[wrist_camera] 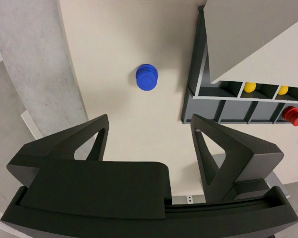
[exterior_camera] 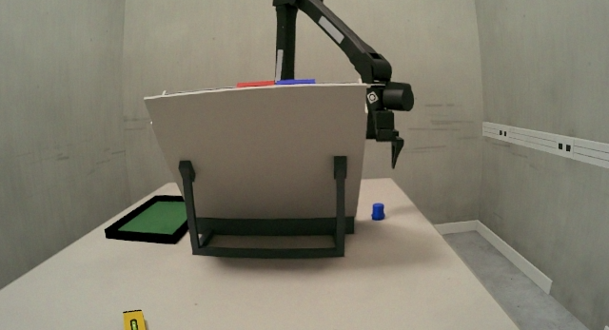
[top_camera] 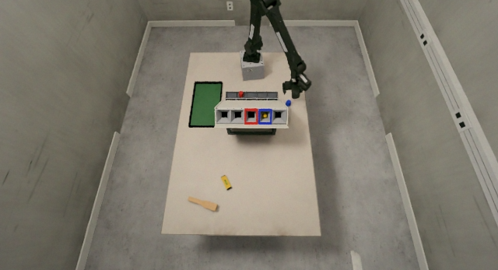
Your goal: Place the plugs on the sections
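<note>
My gripper (top_camera: 294, 92) (exterior_camera: 395, 163) (wrist_camera: 149, 119) is open and empty. It hangs high over the table, right of the funnel box, above and a little behind the blue plug (top_camera: 288, 103) (exterior_camera: 378, 211) (wrist_camera: 146, 77), which stands upright on the table. The red plug (top_camera: 240, 93) (wrist_camera: 294, 116) sits on the flat front part of a section of the grey rack (top_camera: 268, 95) (wrist_camera: 236, 112). The red-banded funnel (top_camera: 250, 116) looks empty. The blue-banded funnel (top_camera: 264, 122) holds a yellow marble (top_camera: 264, 115). At least three yellow marbles (wrist_camera: 249, 87) (wrist_camera: 282, 89) lie in neighbouring sections under the cover (exterior_camera: 257, 145).
A green tray (top_camera: 205, 103) (exterior_camera: 159, 217) with a black rim lies left of the box. A yellow block (top_camera: 226, 182) (exterior_camera: 133, 320) and a wooden spatula (top_camera: 202, 203) lie near the table's front. The arm's grey base (top_camera: 252, 69) stands behind the rack.
</note>
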### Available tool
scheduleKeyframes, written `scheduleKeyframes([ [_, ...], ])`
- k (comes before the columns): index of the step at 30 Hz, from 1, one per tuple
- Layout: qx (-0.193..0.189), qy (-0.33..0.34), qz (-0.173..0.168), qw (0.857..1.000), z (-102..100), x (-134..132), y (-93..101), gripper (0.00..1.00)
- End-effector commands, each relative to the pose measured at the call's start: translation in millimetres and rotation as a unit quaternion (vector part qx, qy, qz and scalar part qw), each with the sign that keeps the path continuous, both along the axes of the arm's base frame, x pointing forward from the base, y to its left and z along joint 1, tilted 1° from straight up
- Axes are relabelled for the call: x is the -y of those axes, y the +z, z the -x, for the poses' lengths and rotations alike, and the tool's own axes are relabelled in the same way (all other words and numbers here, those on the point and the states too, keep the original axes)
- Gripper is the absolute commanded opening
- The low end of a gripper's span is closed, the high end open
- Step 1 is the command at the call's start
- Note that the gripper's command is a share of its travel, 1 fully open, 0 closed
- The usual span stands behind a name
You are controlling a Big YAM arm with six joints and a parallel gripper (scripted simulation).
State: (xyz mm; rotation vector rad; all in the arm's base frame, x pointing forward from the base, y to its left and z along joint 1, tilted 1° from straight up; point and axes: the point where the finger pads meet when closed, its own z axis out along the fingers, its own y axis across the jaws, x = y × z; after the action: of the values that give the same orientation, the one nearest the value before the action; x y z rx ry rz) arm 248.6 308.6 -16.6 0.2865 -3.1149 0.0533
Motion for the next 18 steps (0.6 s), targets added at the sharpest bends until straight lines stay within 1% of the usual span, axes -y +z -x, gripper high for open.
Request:
scheduleKeyframes([
  [1,0.005,0.000,-0.006,1.000,-10,-18,2.4,0.87],
  [3,0.005,0.000,-0.006,1.000,-10,-18,2.4,0.87],
  [18,0.005,0.000,-0.006,1.000,-6,-7,-88.8,0.87],
])
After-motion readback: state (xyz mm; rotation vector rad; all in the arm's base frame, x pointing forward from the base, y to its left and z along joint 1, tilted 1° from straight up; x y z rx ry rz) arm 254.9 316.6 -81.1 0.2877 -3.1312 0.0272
